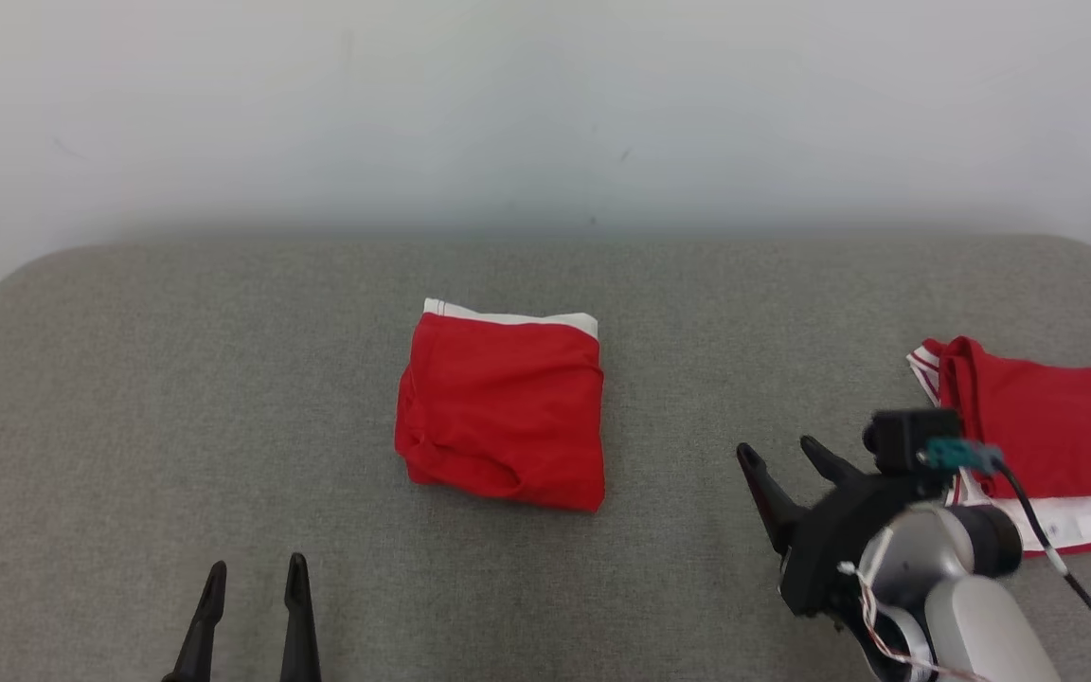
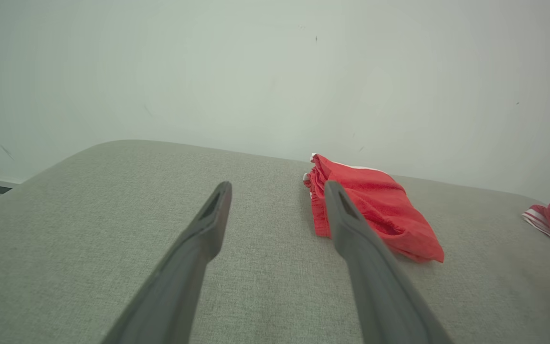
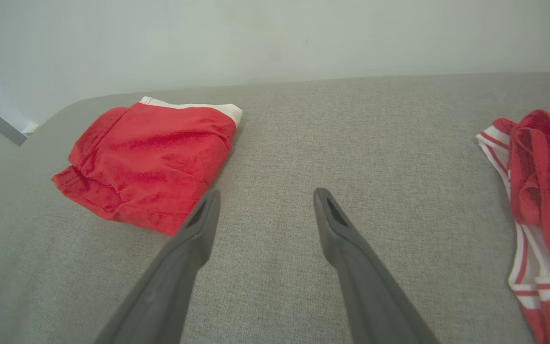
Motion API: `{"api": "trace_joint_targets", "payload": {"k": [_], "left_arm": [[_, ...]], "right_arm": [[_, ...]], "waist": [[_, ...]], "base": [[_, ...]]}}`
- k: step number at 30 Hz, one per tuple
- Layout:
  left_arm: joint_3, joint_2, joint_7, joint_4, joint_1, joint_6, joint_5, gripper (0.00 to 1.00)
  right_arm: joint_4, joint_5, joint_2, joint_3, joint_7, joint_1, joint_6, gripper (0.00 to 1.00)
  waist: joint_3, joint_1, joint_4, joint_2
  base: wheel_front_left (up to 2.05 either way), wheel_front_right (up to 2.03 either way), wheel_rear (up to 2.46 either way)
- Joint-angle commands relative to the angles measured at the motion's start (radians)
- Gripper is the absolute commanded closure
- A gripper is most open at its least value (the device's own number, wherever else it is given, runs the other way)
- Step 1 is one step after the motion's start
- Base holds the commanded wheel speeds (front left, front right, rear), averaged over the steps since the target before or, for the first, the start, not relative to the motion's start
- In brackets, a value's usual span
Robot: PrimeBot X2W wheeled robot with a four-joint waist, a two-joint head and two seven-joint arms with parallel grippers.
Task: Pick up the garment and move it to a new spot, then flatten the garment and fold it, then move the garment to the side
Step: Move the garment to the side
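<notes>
A red garment (image 1: 503, 407) with a white band along its far edge lies folded into a compact square in the middle of the grey padded surface (image 1: 129, 379). The left wrist view has it (image 2: 375, 205) just beyond the right finger; in the right wrist view it (image 3: 146, 157) lies ahead to the left. My left gripper (image 1: 255, 573) stands open at the lower left, short of the garment, holding nothing. My right gripper (image 1: 787, 455) is open to the garment's lower right, apart from it and empty.
A second red garment (image 1: 1047, 445) with white striped trim lies folded at the right edge of the surface, beside my right wrist; it appears also in the right wrist view (image 3: 542, 200). A pale wall (image 1: 545, 104) rises behind the surface's far edge.
</notes>
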Motion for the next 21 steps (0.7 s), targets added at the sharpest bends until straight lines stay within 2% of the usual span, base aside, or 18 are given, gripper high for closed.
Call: {"api": "trace_joint_targets", "payload": {"k": [1, 5, 9, 13, 21], "left_arm": [[-0.003, -0.003, -0.003, -0.005, -0.006, 0.0, 0.0, 0.0], [-0.017, -0.003, -0.003, -0.007, -0.033, -0.004, 0.009, 0.0], [-0.036, -0.005, -0.003, -0.003, -0.061, -0.005, 0.009, 0.0], [-0.051, -0.009, -0.003, -0.001, -0.088, -0.008, 0.002, 0.0], [-0.084, -0.012, -0.003, 0.002, -0.128, -0.015, -0.006, 0.0]], "right_arm": [[0.009, -0.018, -0.001, 0.014, 0.052, -0.027, -0.002, 0.0], [0.04, -0.031, -0.001, 0.002, 0.211, -0.181, -0.002, 0.0], [0.133, -0.017, 0.0, -0.02, 0.292, -0.305, -0.002, 0.0], [0.27, -0.008, -0.001, -0.035, 0.295, -0.394, -0.002, 0.0], [0.537, 0.023, -0.001, -0.036, 0.205, -0.533, -0.002, 0.0]], "waist": [[0.021, 0.0, 0.015, 0.0], [0.055, 0.0, 0.047, 0.0], [0.097, 0.0, 0.092, 0.0], [0.141, 0.0, 0.134, 0.0], [0.21, 0.0, 0.205, 0.0]], "base": [[0.0, 0.0, 0.0], [0.0, 0.0, 0.0], [0.0, 0.0, 0.0], [0.0, 0.0, 0.0], [0.0, 0.0, 0.0]]}}
